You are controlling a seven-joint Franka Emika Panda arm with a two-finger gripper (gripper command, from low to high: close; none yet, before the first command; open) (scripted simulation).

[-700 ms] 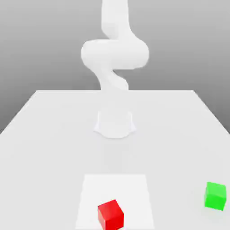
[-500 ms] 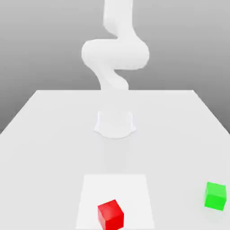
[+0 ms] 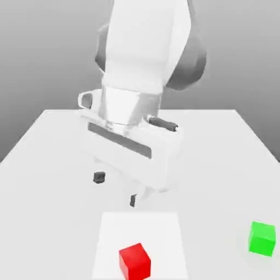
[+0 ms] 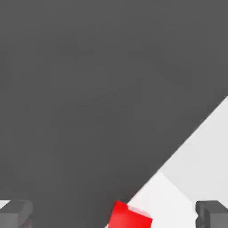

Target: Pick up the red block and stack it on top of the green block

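Note:
The red block [image 3: 134, 261] rests on a pale square patch near the table's front edge; the hand view catches its top [image 4: 130, 217] between the two finger pads. The green block [image 3: 262, 238] stands apart at the exterior view's right. My gripper [image 3: 115, 189] hangs above and behind the red block, open, with nothing between its dark fingertips [image 3: 99, 177]. In the hand view my gripper [image 4: 114, 213] has its pads [image 4: 212, 213] spread wide at both sides.
The white table [image 3: 49, 164] stretches back to a far edge. A lighter square patch [image 3: 164, 229] lies under the red block. The arm's bulky white hand [image 3: 136, 142] fills the middle of the exterior view. Beyond the table edge the hand view has dark floor [image 4: 89, 89].
The arm has swung forward and down from its upright pose at the back; its hand now hangs over the table's middle, close to the red block. Both blocks stay put.

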